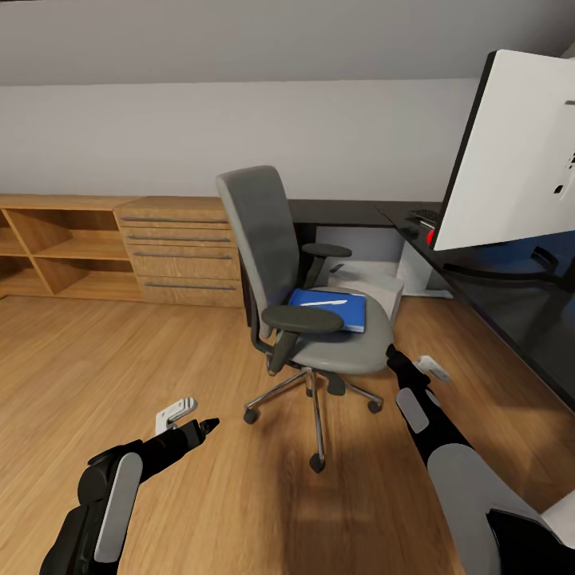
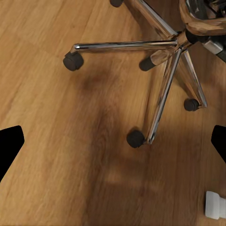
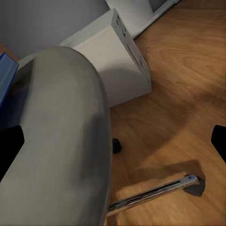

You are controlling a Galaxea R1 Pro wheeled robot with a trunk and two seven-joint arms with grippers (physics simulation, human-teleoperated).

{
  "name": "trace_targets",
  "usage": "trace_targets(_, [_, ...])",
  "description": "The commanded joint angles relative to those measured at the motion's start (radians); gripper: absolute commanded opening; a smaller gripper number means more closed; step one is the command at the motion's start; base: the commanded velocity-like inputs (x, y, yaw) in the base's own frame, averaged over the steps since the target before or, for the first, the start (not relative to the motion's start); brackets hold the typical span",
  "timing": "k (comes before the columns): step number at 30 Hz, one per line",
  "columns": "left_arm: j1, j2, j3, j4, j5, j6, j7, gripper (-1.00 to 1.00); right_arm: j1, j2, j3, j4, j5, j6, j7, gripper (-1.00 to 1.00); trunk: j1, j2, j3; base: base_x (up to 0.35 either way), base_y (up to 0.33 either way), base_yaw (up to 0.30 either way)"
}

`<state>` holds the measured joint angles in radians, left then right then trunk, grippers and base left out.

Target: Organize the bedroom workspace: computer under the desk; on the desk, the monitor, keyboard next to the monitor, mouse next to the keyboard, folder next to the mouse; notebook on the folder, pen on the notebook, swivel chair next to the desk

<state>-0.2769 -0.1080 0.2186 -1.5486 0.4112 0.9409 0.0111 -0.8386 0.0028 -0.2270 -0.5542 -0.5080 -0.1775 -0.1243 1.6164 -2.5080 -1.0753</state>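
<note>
On a wooden floor [image 1: 120, 375] before a wooden drawer unit [image 1: 180, 251], the swivel chair [image 1: 307, 303] carries the folder [image 1: 329, 310] beside the desk [image 1: 511, 307], both arms low, left jaws and right jaws spread open.

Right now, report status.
Both pincers open, empty. Folder on swivel chair seat, white pen atop. Right pincer near seat edge; chair armrest fronts the folder.
</note>
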Motion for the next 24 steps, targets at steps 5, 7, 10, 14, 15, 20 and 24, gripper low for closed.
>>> trace_targets(5, [-0.001, -0.001, 0.002, -0.001, 0.004, 0.006, 0.001, 1.00, -0.001, 0.000, 0.000, 0.000, -0.011, -0.003, -0.001, 1.00, 0.000, 0.000, -0.001, 0.001, 0.000, 0.000])
trace_targets(7, [-0.001, -0.001, 0.002, -0.001, 0.004, 0.006, 0.001, 1.00, -0.001, 0.000, 0.000, 0.000, -0.011, -0.004, -0.001, 1.00, 0.000, 0.000, -0.001, 0.000, 0.000, 0.000])
trace_targets(10, [-0.001, -0.001, 0.002, -0.001, 0.003, 0.006, 0.001, 1.00, -0.001, -0.009, 0.000, 0.002, -0.010, -0.005, 0.001, 1.00, 0.000, 0.000, -0.001, 0.044, 0.000, 0.000])
trace_targets(14, [-0.001, -0.001, 0.002, -0.001, 0.004, 0.006, 0.001, 1.00, -0.001, -0.010, 0.000, 0.002, -0.010, -0.005, 0.000, 1.00, 0.000, 0.000, -0.001, 0.219, 0.000, 0.000])
trace_targets(15, [-0.001, -0.001, 0.002, -0.001, 0.004, 0.006, 0.001, 1.00, -0.001, -0.011, -0.001, 0.002, -0.010, -0.004, 0.000, 1.00, 0.000, 0.000, -0.001, 0.190, 0.000, 0.000])
trace_targets(20, [-0.001, -0.001, 0.002, -0.001, 0.004, 0.006, 0.001, 1.00, -0.001, -0.011, -0.001, 0.003, -0.011, -0.004, 0.000, 1.00, 0.000, 0.000, -0.001, 0.096, 0.000, 0.000])
trace_targets(24, [-0.001, -0.001, 0.002, -0.001, 0.003, 0.006, 0.001, 1.00, -0.001, -0.011, -0.001, 0.003, -0.011, -0.004, 0.000, 1.00, 0.000, 0.000, -0.001, 0.025, 0.000, 0.000])
